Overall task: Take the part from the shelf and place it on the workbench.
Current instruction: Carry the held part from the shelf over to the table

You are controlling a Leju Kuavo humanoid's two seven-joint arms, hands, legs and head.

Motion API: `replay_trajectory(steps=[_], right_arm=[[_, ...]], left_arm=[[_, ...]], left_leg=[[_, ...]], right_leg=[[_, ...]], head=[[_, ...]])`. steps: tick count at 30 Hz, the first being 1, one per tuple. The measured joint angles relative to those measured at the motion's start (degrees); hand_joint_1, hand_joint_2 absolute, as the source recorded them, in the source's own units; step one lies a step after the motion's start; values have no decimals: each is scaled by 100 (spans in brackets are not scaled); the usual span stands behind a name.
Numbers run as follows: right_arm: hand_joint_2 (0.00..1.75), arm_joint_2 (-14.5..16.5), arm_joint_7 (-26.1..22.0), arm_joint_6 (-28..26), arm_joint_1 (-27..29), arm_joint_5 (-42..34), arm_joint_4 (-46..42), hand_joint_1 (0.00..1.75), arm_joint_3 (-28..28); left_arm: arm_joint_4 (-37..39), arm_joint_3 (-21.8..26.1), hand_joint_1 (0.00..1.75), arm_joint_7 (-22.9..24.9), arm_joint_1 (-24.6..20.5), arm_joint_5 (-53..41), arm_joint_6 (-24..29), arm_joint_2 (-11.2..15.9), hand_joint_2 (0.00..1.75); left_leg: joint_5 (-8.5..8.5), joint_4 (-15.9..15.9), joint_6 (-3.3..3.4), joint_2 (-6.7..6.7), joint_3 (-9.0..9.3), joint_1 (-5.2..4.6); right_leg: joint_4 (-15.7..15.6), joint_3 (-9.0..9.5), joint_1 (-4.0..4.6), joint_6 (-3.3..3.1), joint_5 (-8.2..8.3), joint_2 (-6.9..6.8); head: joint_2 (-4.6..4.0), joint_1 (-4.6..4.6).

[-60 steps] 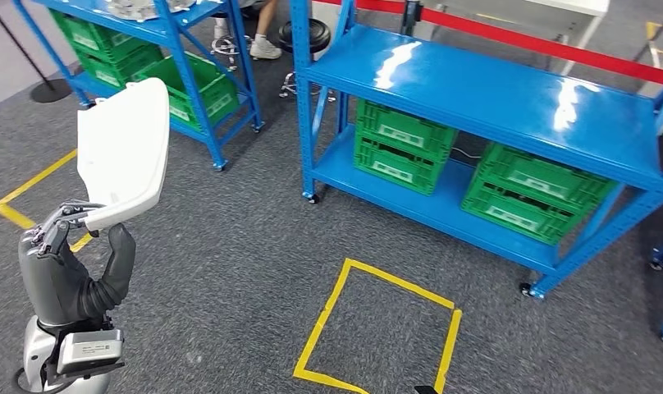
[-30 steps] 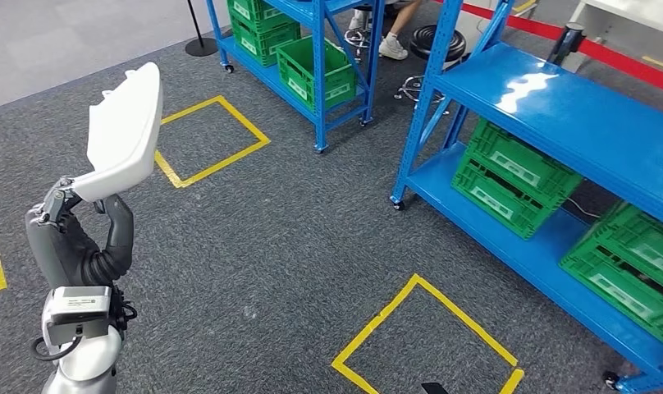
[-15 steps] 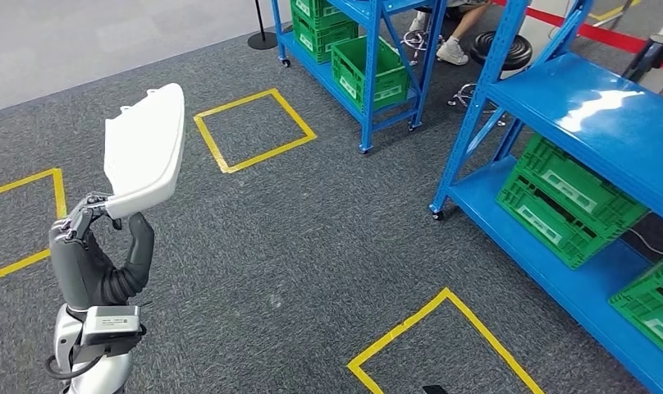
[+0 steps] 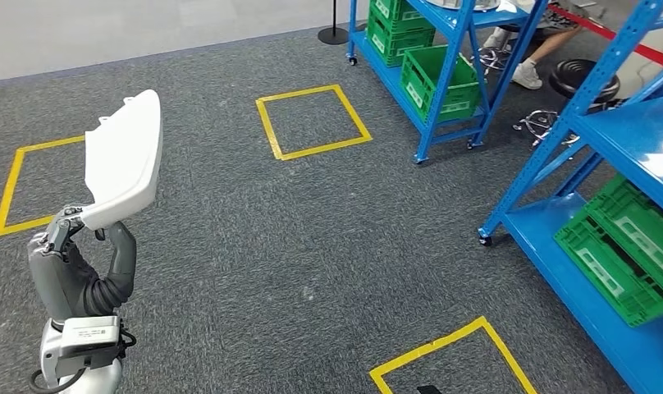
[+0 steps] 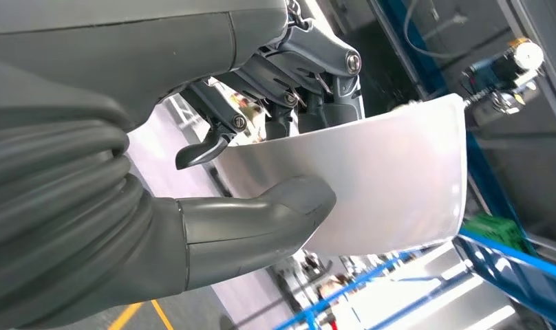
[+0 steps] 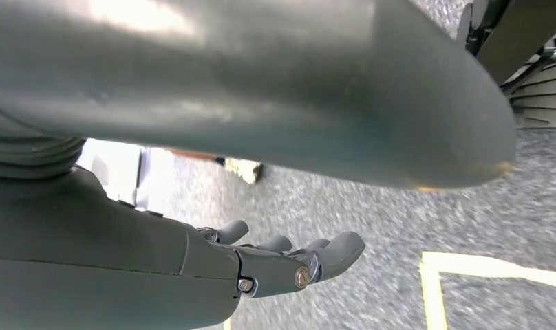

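Camera swung left since earlier | left robot hand grasping white part | right robot hand apparently released

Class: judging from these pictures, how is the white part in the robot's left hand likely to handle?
Probably stiff: the part stands upright from the left hand without drooping. Likely light, held by one edge. Its glossy surface may slip.

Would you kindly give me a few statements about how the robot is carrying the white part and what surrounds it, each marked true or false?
1. The left hand holds the white part by its lower edge. True.
2. The part lies on a blue shelf. False: it is held up over the grey carpet.
3. Green crates sit in the blue rack's lower level. True.
4. The right hand holds a second part. False: it holds nothing.
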Motion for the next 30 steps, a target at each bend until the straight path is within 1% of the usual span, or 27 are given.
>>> replay_trajectory(steps=[1,3,4,5,6,7,8,9,10,11,12,13,14,15,16,18,19,20,22,23,24,25,26,27,28,29,30], right_arm=[[0,1,-1,-4,-9,0,0,0,0],[0,3,-17,-10,-29,0,0,0,0],[0,6,-33,-13,-41,0,0,0,-1],[0,9,-47,-16,-54,0,0,0,-1],[0,14,-56,-21,-68,1,0,0,-2],[0,20,-55,-26,-82,4,0,0,-2],[0,24,-51,-33,-91,12,0,0,-2],[0,28,-50,-40,-93,22,0,0,-2],[0,31,-50,-46,-88,33,0,0,-2],[0,31,-49,-50,-77,43,0,0,-2],[0,31,-47,-52,-66,50,0,0,-2],[0,31,-45,-54,-59,56,0,0,-2],[0,32,-44,-55,-58,62,0,0,-2],[0,34,-44,-56,-62,67,0,0,-2],[0,36,-44,-56,-67,69,0,0,-2],[0,40,-46,-65,-73,73,0,0,-2],[0,42,-48,-74,-76,74,0,0,-2],[0,42,-50,-83,-81,75,0,0,-3],[0,42,-49,-97,-97,76,0,0,-4],[0,42,-39,-102,-106,76,0,0,-4],[0,42,-39,-109,-109,74,0,0,-5],[0,42,-40,-115,-106,72,0,0,-7],[0,42,-42,-120,-96,67,0,0,-11],[0,42,-51,-126,-79,57,0,0,-18],[0,42,-50,-133,-61,44,0,0,-27],[0,42,-48,-144,-48,31,0,0,-37],[0,42,-46,-157,-42,19,0,0,-45]], left_arm=[[-5,8,175,0,8,13,-2,-9,175],[-16,21,175,0,12,37,-7,-32,175],[-24,26,175,0,12,49,-10,-41,175],[-30,35,175,0,13,60,-15,-46,175],[-36,49,175,1,14,69,-21,-48,175],[-39,72,175,1,15,80,-23,-49,175],[-39,103,175,1,11,98,-16,-49,175],[-39,133,175,0,3,125,-6,-49,175],[-37,162,175,-4,-4,155,4,-50,175],[-34,186,175,-8,-9,181,13,-51,175],[-27,204,175,-12,-9,202,13,-52,175],[-18,221,175,-15,-3,211,13,-52,175],[-9,237,175,-15,0,217,13,-53,175],[-2,252,175,-15,2,224,14,-54,175],[1,267,175,-15,3,228,15,-54,175],[1,291,175,-15,-6,249,22,-57,175],[3,298,175,-15,-13,265,28,-61,175],[9,303,175,-14,-21,283,38,-65,175],[31,310,175,-15,-44,306,65,-68,175],[46,313,175,-18,-68,305,80,-67,175],[67,316,175,-18,-109,300,90,-68,175],[94,316,175,-18,-155,287,92,-76,175],[130,317,175,-18,-197,274,92,-85,175],[175,317,175,-14,-236,263,87,-94,175],[222,316,175,-14,-264,255,81,-102,175],[267,316,175,-14,-291,254,77,-104,175],[306,316,175,-13,-325,253,72,-104,175]], left_leg=[[3,12,-13,-88,-3,5],[11,34,-67,-238,-18,2],[19,35,-105,-299,-32,4],[33,23,-150,-356,-45,6],[50,3,-195,-414,-67,15],[60,-2,-230,-426,-85,25],[25,43,-257,-328,-120,20],[-81,192,-277,-161,-198,12],[-257,464,-291,49,-314,7],[-472,826,-307,235,-475,0],[-660,1207,-324,325,-642,5],[-767,1486,-335,365,-757,10],[-765,1574,-339,383,-777,12],[-661,1437,-336,409,-681,13],[-492,1097,-326,465,-479,11],[-218,323,-263,701,-39,-17],[-154,94,-224,772,87,-32],[-140,5,-185,797,129,-48],[-108,-8,-119,658,117,-48],[-90,-27,-87,593,118,-36],[-71,-47,-52,525,121,-19],[-53,-66,-19,459,126,2],[-47,-68,-2,391,119,7],[-43,-65,10,316,109,9],[-42,-59,15,234,101,9],[-41,-50,14,146,94,9],[-41,-36,8,58,89,12]], right_leg=[[-374,175,-8,-14,213,63],[-1084,505,-21,-37,460,283],[-1267,588,-18,-50,493,350],[-1325,610,-2,-70,481,364],[-1339,620,6,-106,500,297],[-1359,633,8,-148,520,231],[-1383,645,5,-195,541,164],[-1408,656,0,-238,559,87],[-1422,657,6,-270,567,8],[-1426,656,20,-293,563,-72],[-1424,653,33,-304,558,-161],[-1423,652,41,-311,553,-248],[-1422,651,45,-313,548,-333],[-1420,656,47,-309,542,-414],[-1419,666,49,-300,532,-493],[-1409,693,69,-260,498,-627],[-1403,704,82,-234,483,-681],[-1399,713,94,-207,475,-732],[-1401,725,91,-146,462,-817],[-1365,717,76,-109,429,-728],[-1239,667,59,-72,343,-559],[-998,557,42,-39,205,-351],[-653,397,29,-18,40,-147],[-261,196,25,-6,-122,-53],[51,22,21,3,-209,-21],[189,-75,17,7,-191,-11],[112,-66,11,7,-69,-3]], head=[[0,1],[0,-2],[0,-4],[-1,-5],[-1,-5],[-1,-6],[-1,-13],[0,-26],[0,-38],[0,-49],[0,-54],[0,-52],[0,-54],[0,-54],[-1,-54],[-1,-50],[-1,-46],[0,-43],[0,-40],[0,-38],[0,-30],[0,-14],[0,2],[0,14],[0,20],[0,21],[0,20]])
